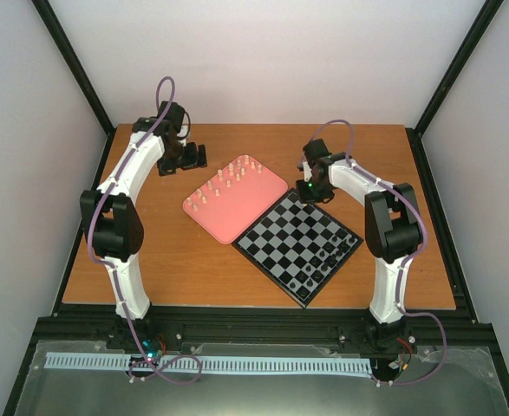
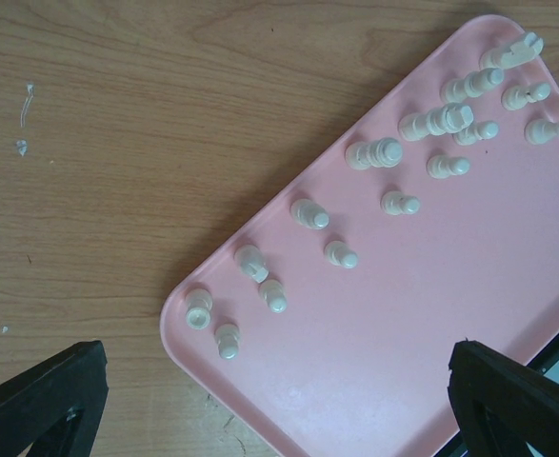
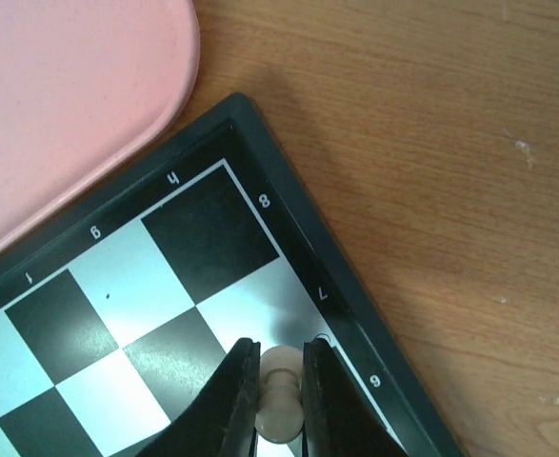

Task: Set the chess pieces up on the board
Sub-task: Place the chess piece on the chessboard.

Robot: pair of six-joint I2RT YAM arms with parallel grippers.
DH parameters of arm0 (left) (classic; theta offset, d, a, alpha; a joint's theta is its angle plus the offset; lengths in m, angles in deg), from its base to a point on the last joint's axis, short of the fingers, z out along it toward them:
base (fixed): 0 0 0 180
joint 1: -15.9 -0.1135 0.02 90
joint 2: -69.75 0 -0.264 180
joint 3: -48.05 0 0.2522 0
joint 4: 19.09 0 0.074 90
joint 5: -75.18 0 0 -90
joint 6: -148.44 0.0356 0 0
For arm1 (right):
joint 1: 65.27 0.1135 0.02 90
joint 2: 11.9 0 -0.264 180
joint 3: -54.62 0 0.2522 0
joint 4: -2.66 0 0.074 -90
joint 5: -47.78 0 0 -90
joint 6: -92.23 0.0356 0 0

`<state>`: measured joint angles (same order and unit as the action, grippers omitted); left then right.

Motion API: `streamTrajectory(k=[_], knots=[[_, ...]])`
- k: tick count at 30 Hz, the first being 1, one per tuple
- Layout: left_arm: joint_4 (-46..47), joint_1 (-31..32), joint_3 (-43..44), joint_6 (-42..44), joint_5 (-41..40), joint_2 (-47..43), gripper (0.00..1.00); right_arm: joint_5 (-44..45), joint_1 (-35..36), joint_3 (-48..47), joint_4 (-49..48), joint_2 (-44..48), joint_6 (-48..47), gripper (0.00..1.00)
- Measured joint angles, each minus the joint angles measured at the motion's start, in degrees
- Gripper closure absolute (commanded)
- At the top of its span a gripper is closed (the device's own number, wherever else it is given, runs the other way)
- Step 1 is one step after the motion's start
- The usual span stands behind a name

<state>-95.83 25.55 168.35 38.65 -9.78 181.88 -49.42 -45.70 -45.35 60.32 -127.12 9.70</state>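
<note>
The left gripper (image 1: 192, 157) hangs over the wooden table (image 1: 150, 260) just beside the pink tray (image 1: 237, 218), its jaws spread wide with nothing between them. Most of the cream chess pieces (image 2: 374, 153) stand in two loose rows along the tray's far side. The board (image 1: 280, 236) lies touching the tray's right edge, with small black pieces (image 1: 325, 258) lined up at its near-right side. Over the board's far corner, the right gripper (image 1: 309, 185) pinches one cream piece (image 3: 281, 369) upright above a light edge square; whether it touches the board cannot be told.
</note>
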Motion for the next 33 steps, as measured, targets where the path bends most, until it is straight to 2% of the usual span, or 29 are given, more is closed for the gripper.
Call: streamTrajectory(k=[33], knots=[[-0.1, 0.0, 1.1, 0.0, -0.3, 0.2, 0.00, -1.0, 0.0, -3.1, -2.0, -3.8, 0.1, 0.96]])
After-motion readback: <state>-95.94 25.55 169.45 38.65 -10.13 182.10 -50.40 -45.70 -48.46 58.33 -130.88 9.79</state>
